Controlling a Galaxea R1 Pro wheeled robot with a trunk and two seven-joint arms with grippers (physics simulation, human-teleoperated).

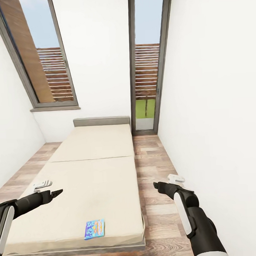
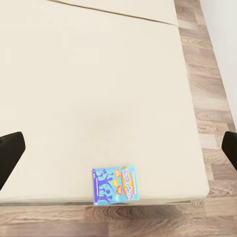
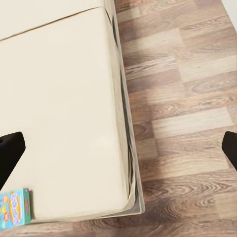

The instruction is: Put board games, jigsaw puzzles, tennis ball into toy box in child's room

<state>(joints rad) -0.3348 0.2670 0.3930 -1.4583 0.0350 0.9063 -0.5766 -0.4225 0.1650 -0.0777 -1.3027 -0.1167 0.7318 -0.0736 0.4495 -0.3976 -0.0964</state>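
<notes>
- We face the bed (image 1: 96, 170) lengthwise — one bed, its beige mattress bare but for a single box.
- Our left gripper (image 1: 56, 192) hovers over the mattress and our right gripper (image 1: 157, 186) over the floor (image 1: 151, 156); both are spread wide and carry nothing, likely poised to reach.
- One blue board game (image 1: 94, 229) lies flat near the bed's foot edge — we count just one here.

We see a bright, evenly lit render: daylight enters through the tall windows (image 1: 50, 57), the white walls (image 1: 212, 102) look nearly washed out, shadows beneath the bed (image 1: 96, 174) stay faint, and straight window frames lean outward toward the edges.
</notes>
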